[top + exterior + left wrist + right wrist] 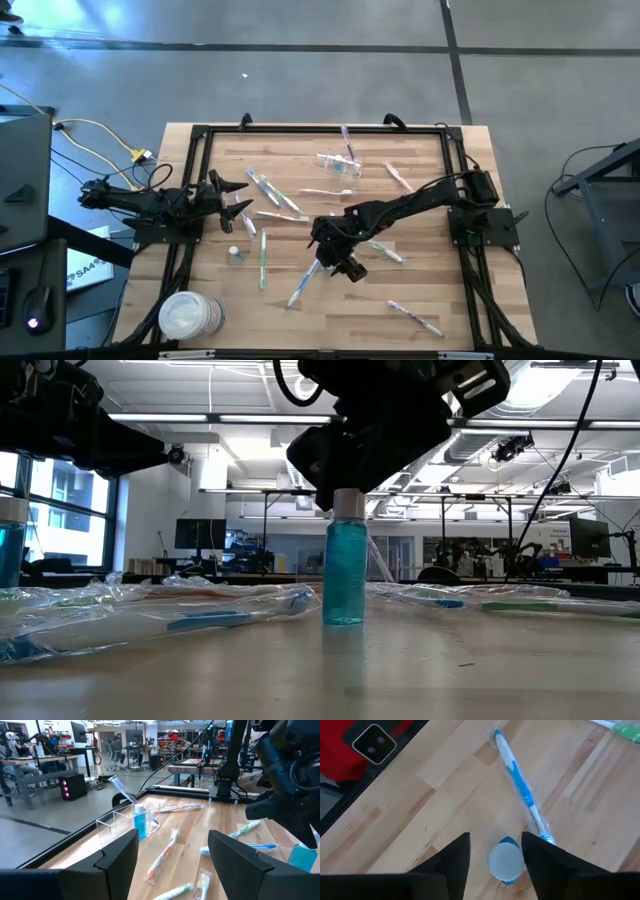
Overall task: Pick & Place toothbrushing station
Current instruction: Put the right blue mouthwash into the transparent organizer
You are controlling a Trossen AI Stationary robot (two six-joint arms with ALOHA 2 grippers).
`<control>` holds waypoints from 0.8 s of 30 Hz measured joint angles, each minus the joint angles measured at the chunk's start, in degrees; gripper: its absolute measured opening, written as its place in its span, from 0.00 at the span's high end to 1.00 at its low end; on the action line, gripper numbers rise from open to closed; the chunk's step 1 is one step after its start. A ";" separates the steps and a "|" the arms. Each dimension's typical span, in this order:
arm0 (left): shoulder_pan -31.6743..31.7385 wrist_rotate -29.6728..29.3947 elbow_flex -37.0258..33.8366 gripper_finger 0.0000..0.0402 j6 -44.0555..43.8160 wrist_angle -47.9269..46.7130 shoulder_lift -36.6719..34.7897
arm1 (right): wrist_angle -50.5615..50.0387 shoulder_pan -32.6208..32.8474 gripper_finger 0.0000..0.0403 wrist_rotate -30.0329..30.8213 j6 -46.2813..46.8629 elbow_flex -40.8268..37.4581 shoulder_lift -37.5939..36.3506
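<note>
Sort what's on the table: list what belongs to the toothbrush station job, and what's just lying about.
Part of the job:
- clear plastic holder
- wrapped toothbrushes scattered on the table
- small blue bottle, standing upright, right gripper straddling its cap
- second blue bottle in the holder

Lying about:
- round tub with a white top at the table corner
- yellow cable off the table

A small bottle with blue liquid and a pale cap stands upright on my desk, and my right pincer has its fingers on both sides of the cap. Just beside it lies a wrapped blue and white toothbrush. More wrapped toothbrushes lie flat and scattered. Near the far edge stands a clear plastic holder, with another blue bottle in it.
</note>
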 joint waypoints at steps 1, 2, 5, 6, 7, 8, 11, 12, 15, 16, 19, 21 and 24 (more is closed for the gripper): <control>0.00 0.01 0.00 0.40 -0.18 -0.01 0.00 | 0.16 0.00 0.59 0.37 -0.02 0.00 0.00; 0.00 0.19 0.00 0.40 -0.82 -0.02 0.00 | 0.17 0.01 0.60 1.13 -0.04 0.00 0.00; 0.00 2.31 0.00 0.40 -4.33 -0.09 0.00 | 0.10 0.04 0.61 4.73 0.15 -0.07 0.00; 0.00 3.25 0.00 0.40 -5.32 -0.15 0.00 | 0.12 0.04 0.61 4.98 0.37 -0.07 0.09; 0.00 4.29 0.00 0.40 -5.82 -0.19 0.00 | 0.34 0.04 0.61 4.82 0.91 -0.07 0.37; 0.00 5.06 0.00 0.40 -5.99 -0.20 0.00 | 0.44 0.04 0.61 4.80 1.32 -0.07 0.64; -0.01 5.91 -0.01 0.40 -6.05 -0.22 0.00 | -0.01 0.17 0.61 5.42 1.68 -0.11 1.65; 0.00 5.91 -0.02 0.40 -6.04 -0.21 0.00 | 0.22 0.18 0.61 6.32 1.71 -0.09 2.09; 0.00 5.91 -0.02 0.40 -6.05 -0.04 0.00 | -0.41 0.22 0.61 7.75 2.34 -0.15 3.56; 0.00 5.91 -0.04 0.40 -6.07 -0.02 0.00 | 0.28 0.22 0.61 7.68 2.67 -0.15 3.95; 0.00 5.91 -0.04 0.40 -6.08 0.02 0.00 | 0.67 0.49 0.61 8.09 2.68 -0.15 4.07; -0.01 5.91 -0.07 0.40 -6.08 0.04 0.00 | 1.57 0.82 0.62 9.16 2.64 -0.15 4.07; 0.00 5.91 -0.07 0.40 -6.10 0.09 0.00 | 2.31 1.31 0.66 9.58 2.60 -0.15 4.07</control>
